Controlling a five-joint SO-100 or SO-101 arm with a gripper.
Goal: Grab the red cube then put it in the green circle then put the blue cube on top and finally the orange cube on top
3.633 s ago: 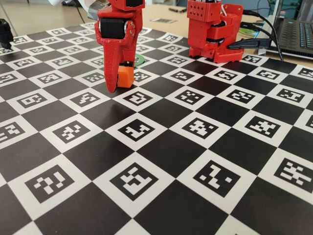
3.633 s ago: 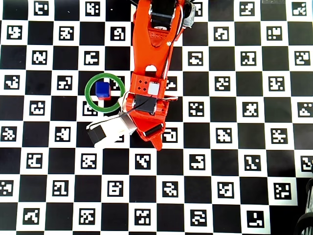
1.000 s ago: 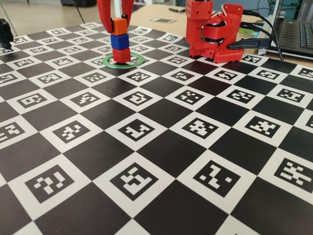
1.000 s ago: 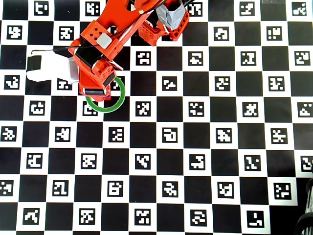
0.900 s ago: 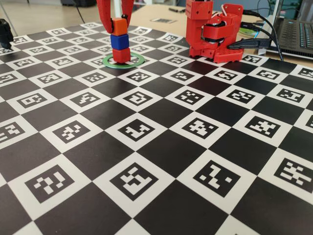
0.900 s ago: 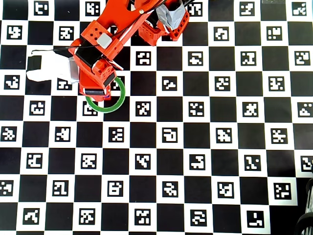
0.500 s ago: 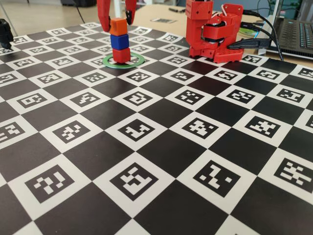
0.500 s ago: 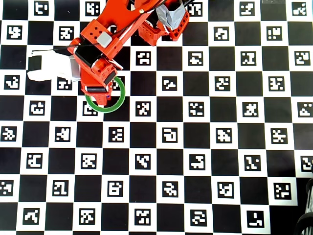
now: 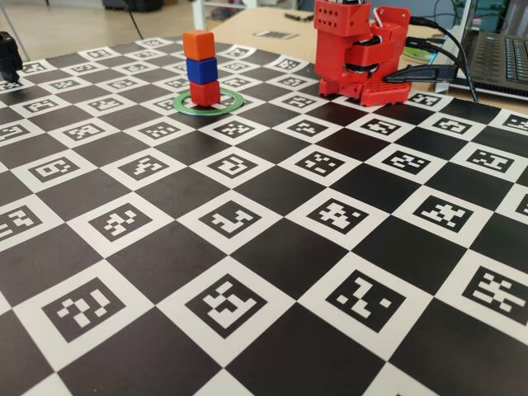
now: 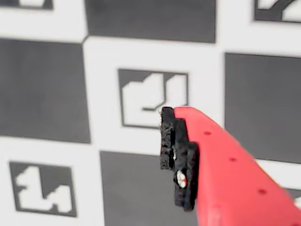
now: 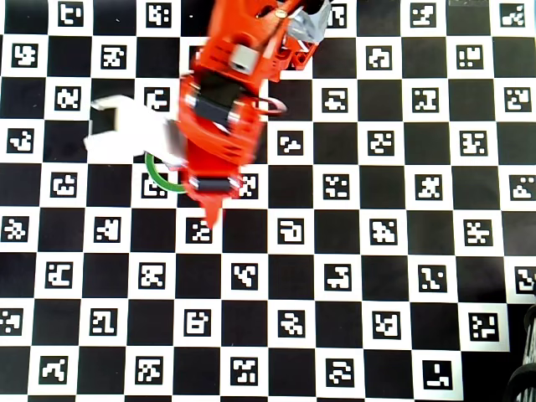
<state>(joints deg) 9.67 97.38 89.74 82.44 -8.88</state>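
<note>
Fixed view: stack stands alone. The red cube [image 9: 205, 92] sits inside the green circle [image 9: 227, 105], the blue cube [image 9: 200, 69] on it, the orange cube [image 9: 198, 44] on top, all roughly in line. Half a second ago my fingers flanked the orange cube, parted from it; now no finger shows beside the stack in this view. Only my base [image 9: 360, 51] remains, at the far right of the board [image 9: 272, 247].

Overhead view: my arm has swung right and forward, blurred, covering the stack and most of the ring; just a left arc of green shows [image 11: 156, 178]. My gripper [image 11: 211, 219] now points below the ring.

Wrist view: one red finger [image 10: 221, 169] with its black pad over checkerboard squares, nothing in contact. The second finger is out of view, so I cannot tell the state of my jaws.
</note>
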